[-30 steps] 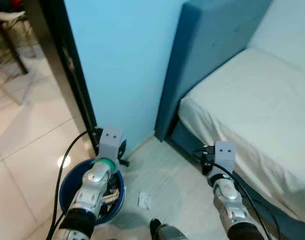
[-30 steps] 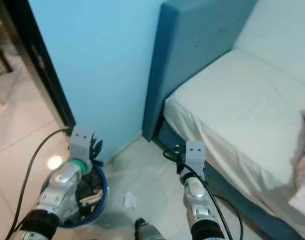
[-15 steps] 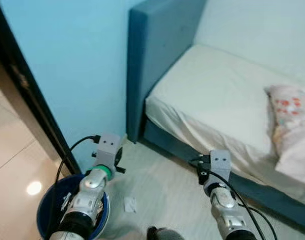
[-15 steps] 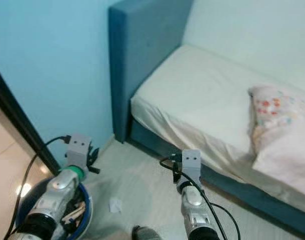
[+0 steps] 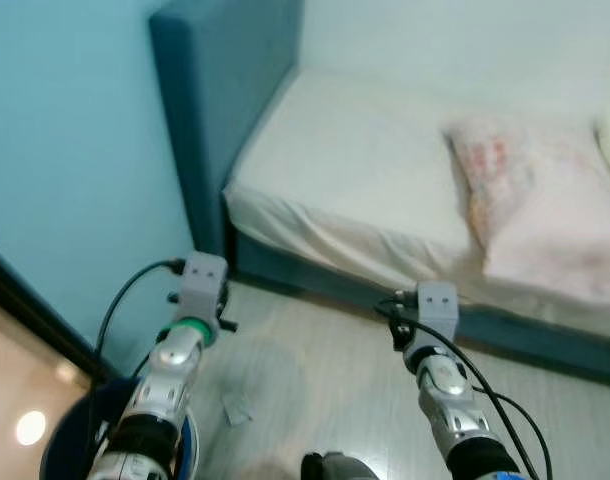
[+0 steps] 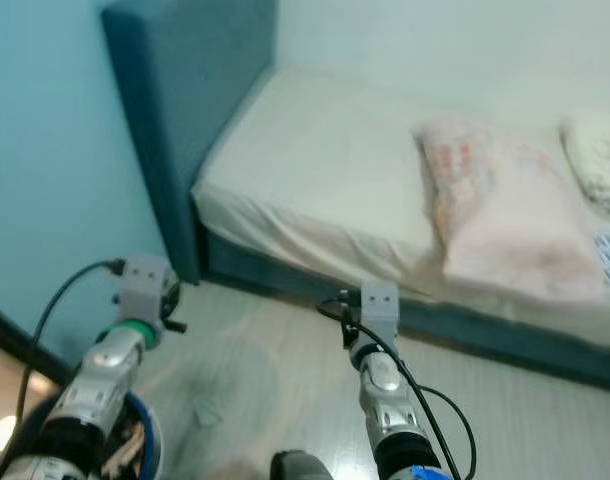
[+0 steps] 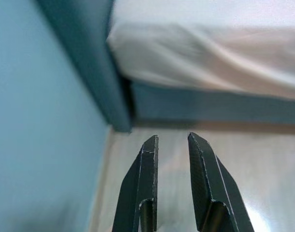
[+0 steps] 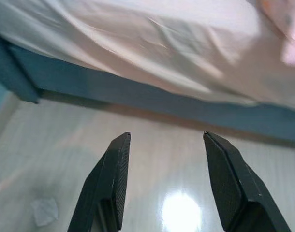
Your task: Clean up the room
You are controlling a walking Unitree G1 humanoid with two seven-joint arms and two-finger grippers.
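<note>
Change: the whole view has swung to the right since a second ago; the doorway and the tiled floor have mostly gone out at the left, and more of the bed has come in. This is the camera turning, not the things moving.
Meaning: I judge the robot is turning from the bin toward the bed side to look for the next thing to tidy; nothing is carried now.
Bin [image 5: 60, 455]: blue, at the lower left corner beside the left arm, partly cut by the frame; some rubbish shows inside in the right eye view.
Paper [image 5: 237, 407]: a small pale crumpled scrap, flat on the floor [image 5: 325, 370], just beside the bin and between the two arms; blurred, so I cannot tell more. It looks light and easy to pinch.
Left gripper [image 7: 170, 145]: fingers nearly together with a narrow gap, empty, held above the floor near the headboard corner.
Right gripper [image 8: 167, 145]: fingers wide apart, empty, above the floor, pointing to the bed base.
Headboard [image 5: 210, 90]: dark blue, upright against the light blue wall.
Bed [image 5: 345, 170]: white sheet, a little wrinkled at the edge.
Pillow [image 5: 535, 210]: pale pink with a faint print, lying on the bed at the right.
</note>
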